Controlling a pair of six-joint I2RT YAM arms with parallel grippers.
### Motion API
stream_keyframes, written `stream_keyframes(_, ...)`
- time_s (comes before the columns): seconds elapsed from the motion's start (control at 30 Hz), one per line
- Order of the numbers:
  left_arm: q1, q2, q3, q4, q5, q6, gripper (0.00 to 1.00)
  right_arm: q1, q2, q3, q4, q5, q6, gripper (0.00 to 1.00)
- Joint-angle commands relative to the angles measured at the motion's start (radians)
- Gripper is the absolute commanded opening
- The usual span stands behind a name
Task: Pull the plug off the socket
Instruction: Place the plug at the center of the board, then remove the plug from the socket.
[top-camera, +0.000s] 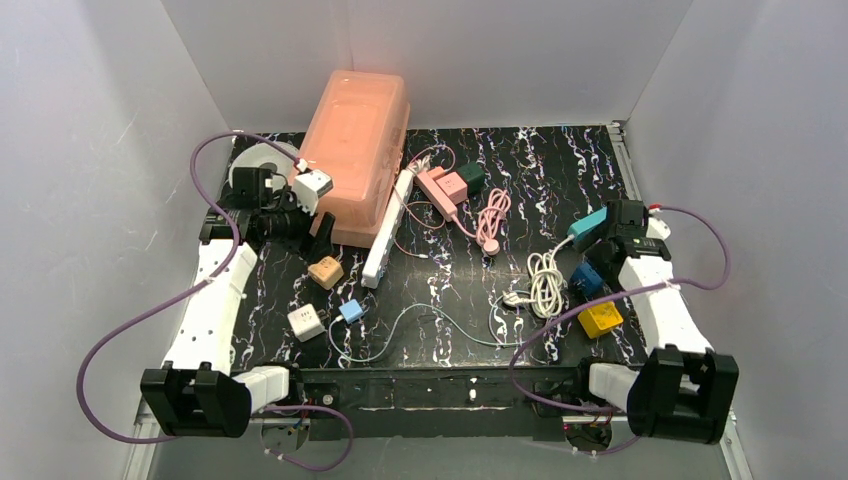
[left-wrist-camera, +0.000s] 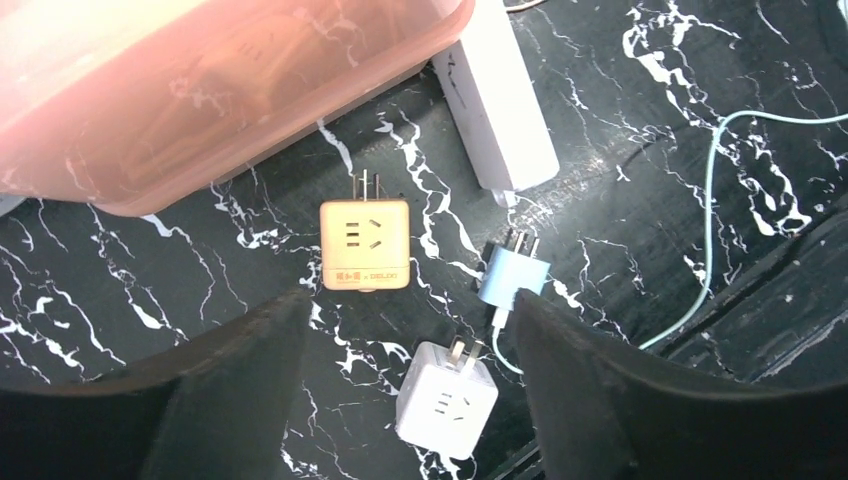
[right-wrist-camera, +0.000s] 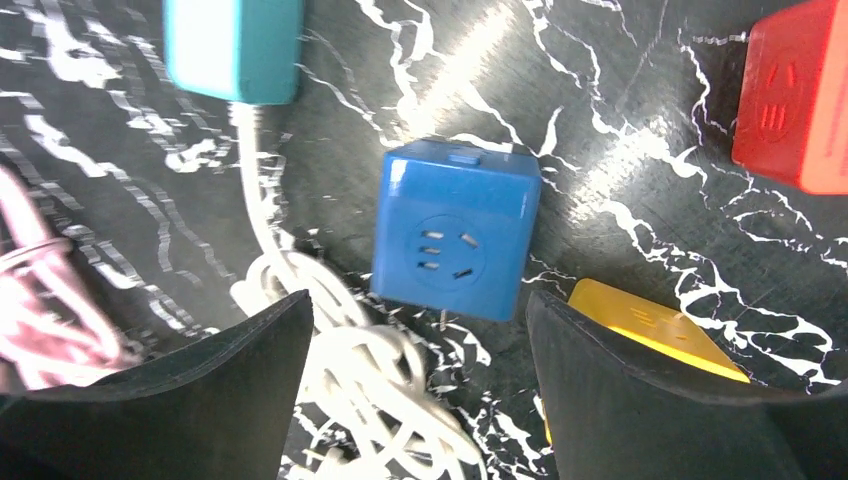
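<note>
Light blue plug (left-wrist-camera: 513, 276): lies loose on the black marbled table (left-wrist-camera: 620, 230), prongs bare, in no socket, its thin cable trailing off toward 5 o'clock.
Tan socket cube (left-wrist-camera: 365, 244): at 10 o'clock of that plug, apart from it.
White socket cube (left-wrist-camera: 447, 400): at 7 o'clock of the plug, near it.
Left gripper (left-wrist-camera: 410, 305): fingers spread wide above these three, holding nothing.
Teal plug (right-wrist-camera: 232, 48): on the table at 10 o'clock of the blue socket cube (right-wrist-camera: 450, 228), not touching it.
Right gripper (right-wrist-camera: 418, 300): fingers apart over the blue cube, empty.
Yellow cube (right-wrist-camera: 655, 330): at 4 o'clock of the blue one.
</note>
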Motion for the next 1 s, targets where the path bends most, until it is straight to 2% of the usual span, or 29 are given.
stream_keyframes(0.0,-0.026,-0.008,0.069,-0.066,0.058,-0.036,0.81,0.053,-0.127,0.110,0.000,-0.010,-0.032,0.86)
stream_keyframes(0.07,-0.036,0.022,0.125,-0.102,0.063,-0.050,0.91,0.139,-0.128,0.178,-0.009,0.019,-0.049,0.87)
stream_keyframes(0.23,-0.039,0.164,0.327,-0.291,0.092,-0.069,0.98,0.353,-0.015,0.363,-0.022,0.051,-0.151,0.88)
stream_keyframes(0.43,-0.055,0.112,0.268,-0.279,0.114,-0.066,0.98,0.513,0.232,0.546,0.061,-0.064,-0.310,0.88)
stream_keyframes(0.5,-0.067,0.082,0.248,-0.336,0.097,-0.005,0.98,0.604,0.441,0.687,0.045,-0.037,-0.395,0.88)
stream_keyframes(0.53,-0.067,0.070,0.246,-0.372,0.069,0.018,0.98,0.635,0.564,0.754,0.054,-0.031,-0.418,0.86)
stream_keyframes(0.6,-0.067,0.052,0.231,-0.399,0.033,0.026,0.98,0.656,0.707,0.828,0.078,-0.045,-0.436,0.80)
stream_keyframes(0.7,-0.068,0.031,0.217,-0.397,0.015,0.037,0.98,0.706,0.833,0.856,0.116,-0.049,-0.459,0.72)
stream_keyframes(0.73,-0.067,0.036,0.224,-0.398,0.016,0.034,0.98,0.710,0.853,0.849,0.113,-0.032,-0.444,0.70)
stream_keyframes(0.83,-0.067,0.040,0.243,-0.398,0.021,0.025,0.98,0.711,0.863,0.782,0.123,-0.026,-0.413,0.51)
stream_keyframes(0.97,-0.067,0.039,0.245,-0.392,0.024,0.022,0.98,0.710,0.814,0.660,0.177,-0.038,-0.404,0.35)
